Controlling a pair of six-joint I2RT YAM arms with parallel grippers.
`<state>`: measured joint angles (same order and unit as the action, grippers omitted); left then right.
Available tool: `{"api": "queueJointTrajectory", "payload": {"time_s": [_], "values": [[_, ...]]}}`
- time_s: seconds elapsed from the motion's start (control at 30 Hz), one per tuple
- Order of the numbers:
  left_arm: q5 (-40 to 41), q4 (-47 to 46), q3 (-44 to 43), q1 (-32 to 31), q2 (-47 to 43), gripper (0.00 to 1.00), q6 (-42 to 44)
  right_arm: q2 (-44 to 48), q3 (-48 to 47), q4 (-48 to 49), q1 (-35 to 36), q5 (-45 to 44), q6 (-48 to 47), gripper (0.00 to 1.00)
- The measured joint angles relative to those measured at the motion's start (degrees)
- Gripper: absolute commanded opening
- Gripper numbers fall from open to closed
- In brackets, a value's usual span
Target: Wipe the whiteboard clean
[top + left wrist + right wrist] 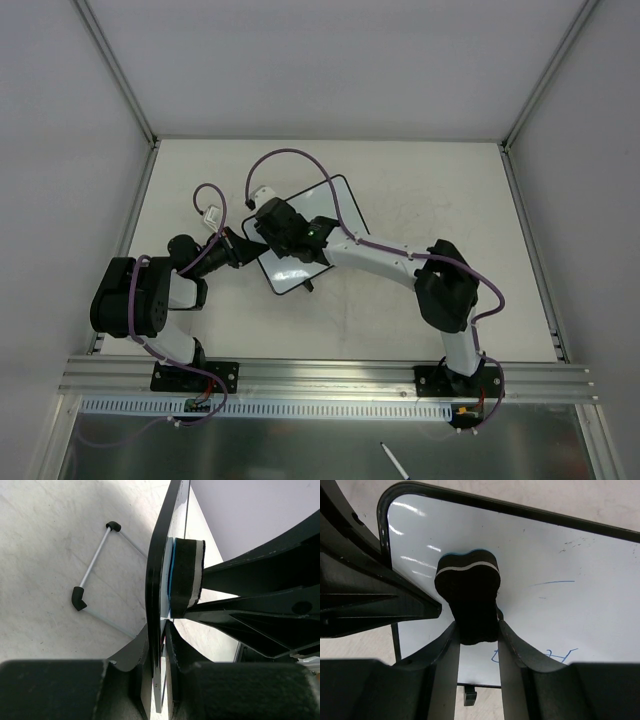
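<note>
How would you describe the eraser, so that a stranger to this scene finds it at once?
Find the whiteboard in the middle of the table. The right gripper holds a small block against its white face. That is the eraser: black with a thin white stripe, unlike the plain black fingers beside it.

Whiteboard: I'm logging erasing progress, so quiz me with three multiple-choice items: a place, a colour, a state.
1. Where is the eraser? A) against the whiteboard face B) beside it C) under it
2. What colour are the leftover marks? A) red B) blue C) green
3. What is the left gripper doing? A) hanging open B) shut on the whiteboard's edge C) shut on the eraser

1 A: the right gripper holds it against the face.
2 B: blue strokes show in the right wrist view.
3 B: the left wrist view shows it clamping the edge.
</note>
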<state>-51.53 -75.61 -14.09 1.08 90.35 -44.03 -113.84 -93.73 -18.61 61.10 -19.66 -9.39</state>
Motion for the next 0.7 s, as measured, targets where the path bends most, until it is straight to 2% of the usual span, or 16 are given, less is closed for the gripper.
{"api": "queueJointTrajectory", "payload": {"time_s": [0.37,0.7], "values": [[0.9,0.0,0.0,0.0,0.0,0.00,0.0,0.2,-0.9,-0.9,-3.6,4.8,3.2,0.00],[0.9,-0.1,0.0,0.0,-0.1,0.00,-0.1,2.1,-0.9,-0.7,-12.3,6.7,4.8,0.00]]}}
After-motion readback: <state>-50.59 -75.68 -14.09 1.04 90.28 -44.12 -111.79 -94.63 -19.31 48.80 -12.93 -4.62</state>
